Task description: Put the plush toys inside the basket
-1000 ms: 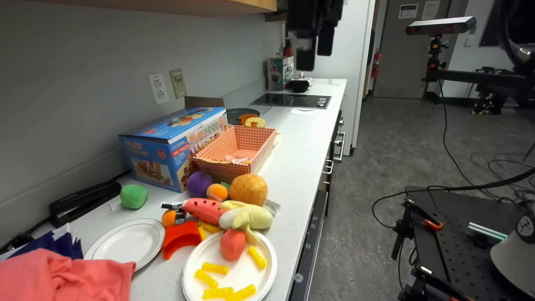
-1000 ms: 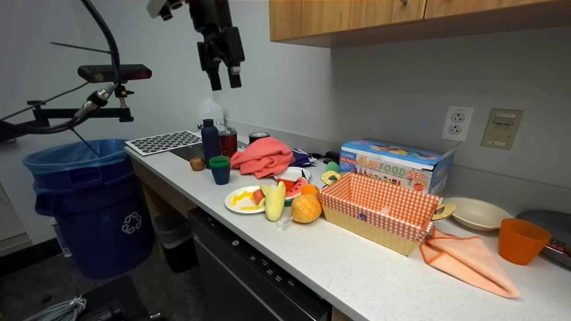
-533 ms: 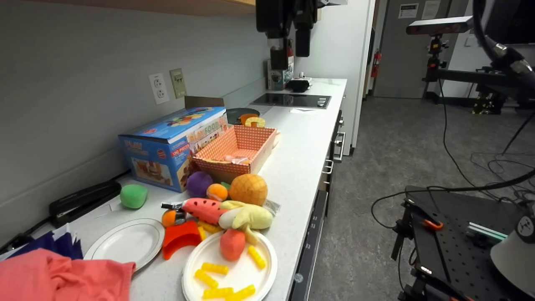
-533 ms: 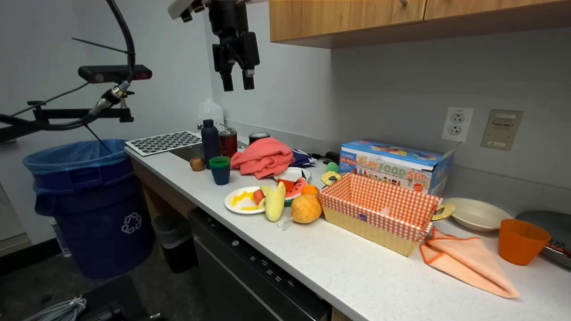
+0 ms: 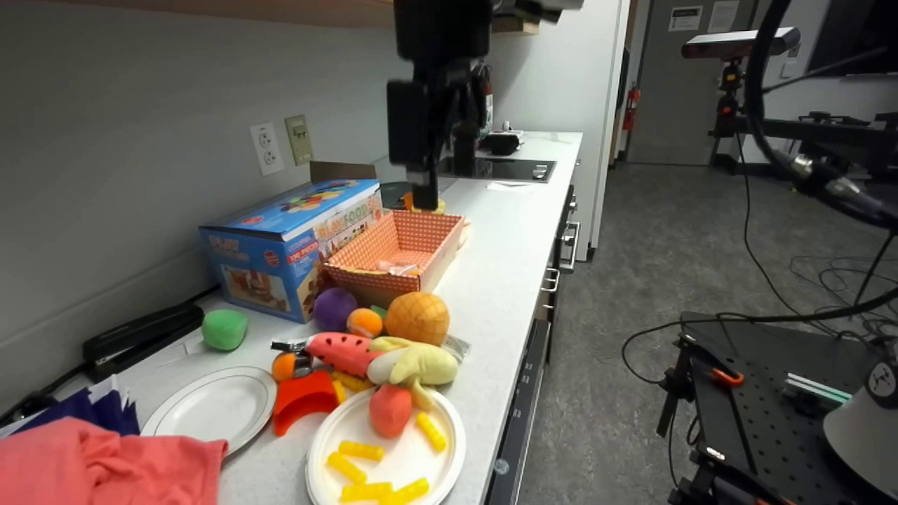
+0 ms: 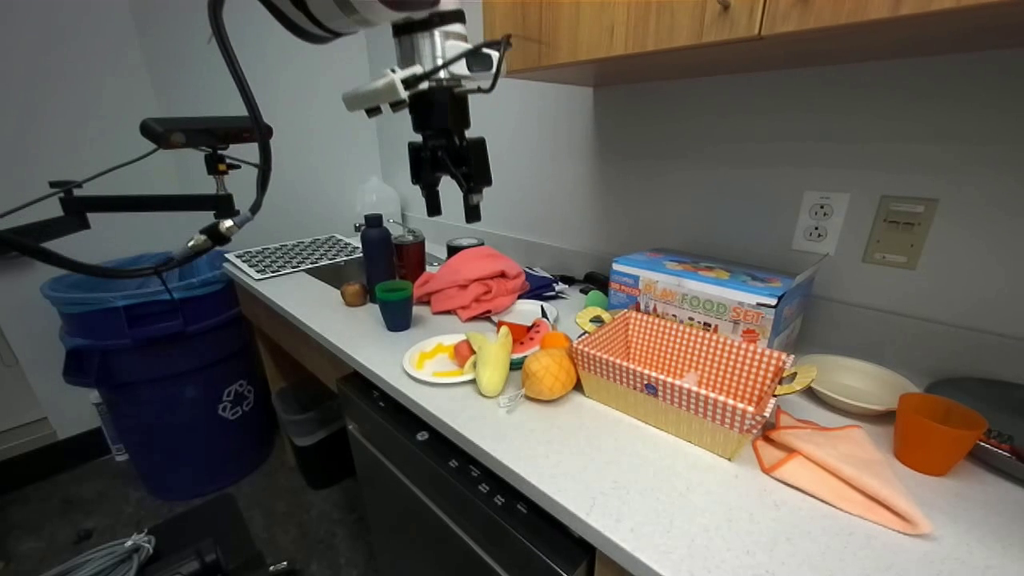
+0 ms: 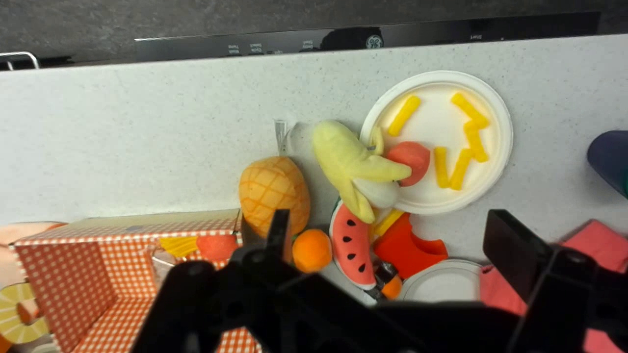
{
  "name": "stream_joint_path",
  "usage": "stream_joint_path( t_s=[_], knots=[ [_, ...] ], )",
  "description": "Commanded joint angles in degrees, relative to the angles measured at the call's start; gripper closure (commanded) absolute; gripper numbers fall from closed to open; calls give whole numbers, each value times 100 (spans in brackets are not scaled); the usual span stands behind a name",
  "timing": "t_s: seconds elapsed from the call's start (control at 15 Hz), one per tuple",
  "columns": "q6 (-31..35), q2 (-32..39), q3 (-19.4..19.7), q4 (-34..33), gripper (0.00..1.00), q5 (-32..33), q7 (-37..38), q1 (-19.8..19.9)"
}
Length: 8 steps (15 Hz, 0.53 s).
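Soft fruit toys lie grouped on the counter: a pineapple-patterned orange ball [image 7: 272, 189], a small orange [image 7: 312, 251], a watermelon slice [image 7: 352, 250], a peeled banana [image 7: 338, 152] and a red-orange fruit [image 7: 412, 162] on the plate's edge. A purple ball [image 5: 334, 309] also sits there. Right beside the pineapple-like ball stands the basket [image 6: 656, 408], lined in orange checks, with a few yellow and red pieces inside. My gripper [image 6: 453, 210] hangs in the air well above the counter. In the wrist view the gripper [image 7: 387, 235] is wide open, holding nothing.
A blue printed box [image 6: 704, 296] stands behind the basket against the wall. A white plate [image 7: 441, 78] carries yellow pieces. Nearby are a red holder [image 7: 407, 247], a green ball [image 5: 224, 330], a pink cloth [image 6: 472, 284], a dark cup [image 6: 394, 308] and a bottle [image 6: 378, 252]. Overhead is a wooden cabinet [image 6: 624, 40].
My gripper has come down and shifted across: leftward in an exterior view, rightward in the opposite-facing one. It has stayed open. The toys and the basket have not moved.
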State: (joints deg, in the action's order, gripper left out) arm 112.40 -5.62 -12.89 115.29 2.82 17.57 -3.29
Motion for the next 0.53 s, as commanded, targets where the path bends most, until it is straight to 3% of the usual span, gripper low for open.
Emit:
stream_joint_path(
  t_s=[0.0, 0.27, 0.47],
  knots=[
    [791, 803, 230, 119, 0, -262, -540, -149],
    [709, 1706, 302, -106, 0, -700, -1424, -137],
    [790, 1683, 365, 93, 0, -579, -1297, -178]
  ],
)
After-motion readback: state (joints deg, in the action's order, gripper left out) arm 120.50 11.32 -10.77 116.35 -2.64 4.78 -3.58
